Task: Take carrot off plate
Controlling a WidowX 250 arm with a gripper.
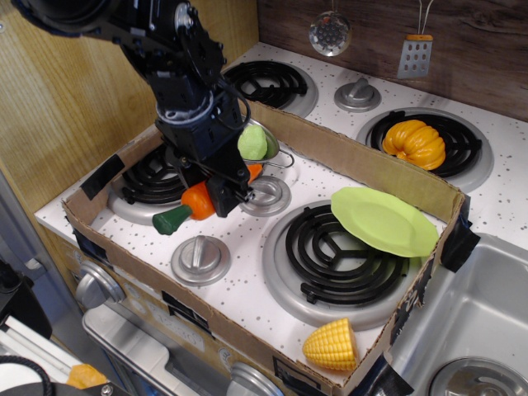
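Note:
The orange carrot with its dark green stub is held in my gripper, above the left front burner's edge, well left of the plate. The green stub points down and to the left. The gripper is shut on the carrot's orange body. The lime-green plate lies tilted on the right front burner, against the cardboard wall, with nothing on it. My black arm comes down from the upper left.
A cardboard box wall rings the front burners. A steel pot with a green thing sits behind the gripper. A pumpkin is on the back right burner, a corn cob at the front corner. Knobs lie below.

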